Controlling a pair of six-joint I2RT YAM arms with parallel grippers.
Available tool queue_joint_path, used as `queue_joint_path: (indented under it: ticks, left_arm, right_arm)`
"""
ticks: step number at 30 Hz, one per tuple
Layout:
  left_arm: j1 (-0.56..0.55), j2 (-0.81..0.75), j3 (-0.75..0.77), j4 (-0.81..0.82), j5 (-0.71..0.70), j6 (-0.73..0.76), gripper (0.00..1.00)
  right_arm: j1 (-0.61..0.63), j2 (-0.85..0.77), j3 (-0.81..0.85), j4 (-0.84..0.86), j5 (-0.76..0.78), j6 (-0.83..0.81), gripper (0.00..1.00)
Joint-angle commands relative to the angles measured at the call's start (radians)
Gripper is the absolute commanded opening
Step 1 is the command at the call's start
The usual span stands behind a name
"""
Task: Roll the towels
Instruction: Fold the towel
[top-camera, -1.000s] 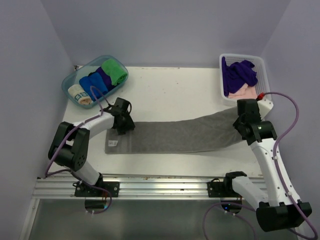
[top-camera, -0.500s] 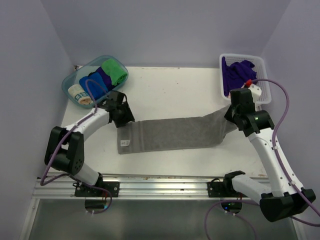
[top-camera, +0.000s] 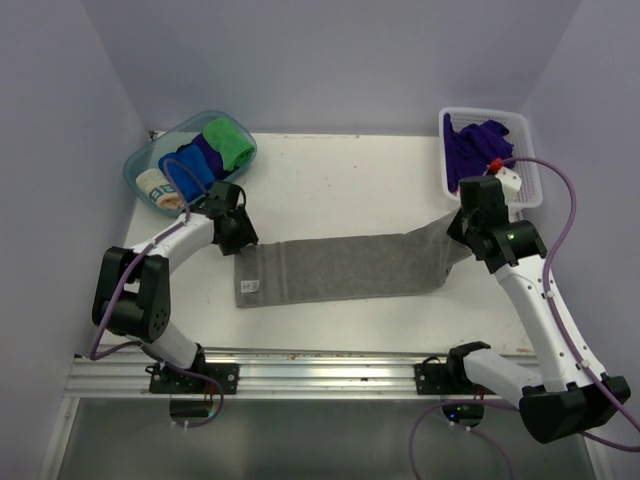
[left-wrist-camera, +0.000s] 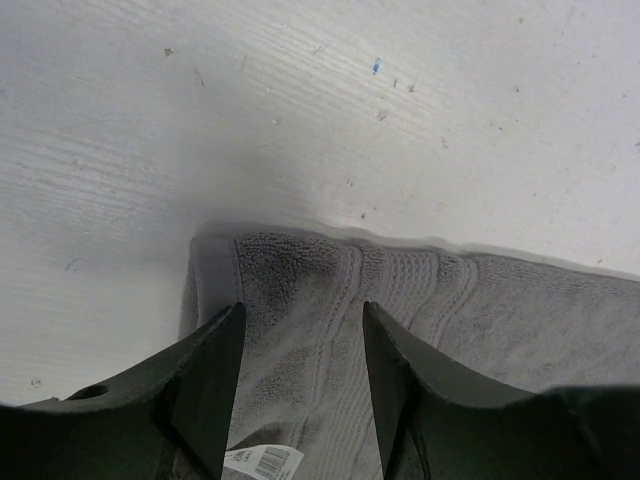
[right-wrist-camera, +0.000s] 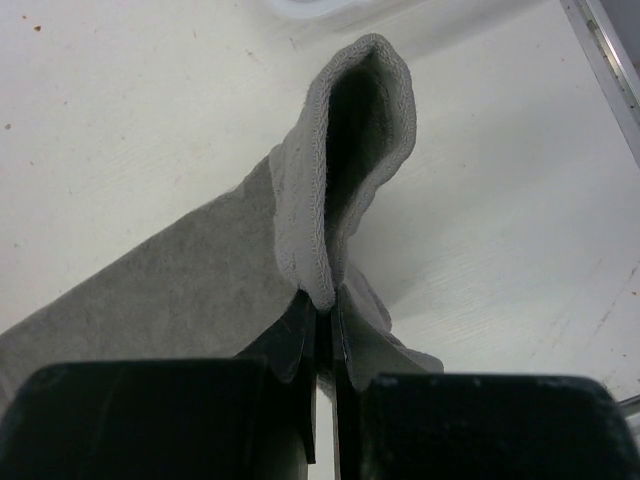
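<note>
1. A blue tub (top-camera: 133, 165) sits at the far left corner of the table (top-camera: 340, 180), close to the left wall. It holds rolled towels side by side: a green one (top-camera: 228, 143), a blue one (top-camera: 185, 172) and a pale patterned one (top-camera: 155, 187)
2. Just in front of the tub, the left gripper (top-camera: 238, 240) (left-wrist-camera: 302, 320) is over the left short edge of the grey towel (top-camera: 340, 268), its jaws apart. The cloth between them lies flat, with nothing pinched
3. The grey towel runs flat from left to right across the middle of the table, with a label (top-camera: 251, 287) at its near left corner. Wide bare table lies beyond its far edge, and a narrower strip lies between its near edge and the rail (top-camera: 320, 365)
4. The right gripper (top-camera: 462, 235) (right-wrist-camera: 318, 300) is clamped on the towel's right end, which rises off the table in a folded loop
5. A white basket (top-camera: 480, 111) at the far right corner, by the right wall, holds a crumpled purple towel (top-camera: 475, 150)
</note>
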Motion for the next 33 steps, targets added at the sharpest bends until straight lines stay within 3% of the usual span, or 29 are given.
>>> queue_joint_path:
  ticks: [1, 9, 18, 26, 33]
  left_arm:
    - [0.002, 0.037, 0.020, -0.009, -0.066, 0.018, 0.55]
    - [0.000, 0.145, 0.015, 0.018, -0.158, 0.018, 0.55]
    - [0.003, -0.055, 0.041, -0.087, -0.210, 0.052, 0.59]
    - [0.006, -0.023, -0.077, -0.020, -0.101, 0.050, 0.59]
    - [-0.086, 0.060, -0.098, 0.049, -0.045, 0.029, 0.59]
  right_arm:
    - [0.003, -0.015, -0.011, 0.038, -0.010, -0.002, 0.00]
    - [0.001, -0.018, -0.020, 0.044, -0.037, -0.013, 0.00]
    - [0.003, -0.006, -0.033, 0.061, -0.060, -0.016, 0.00]
    - [-0.020, -0.008, -0.045, 0.031, 0.010, -0.023, 0.00]
    - [-0.178, -0.074, -0.114, -0.020, 0.009, -0.065, 0.00]
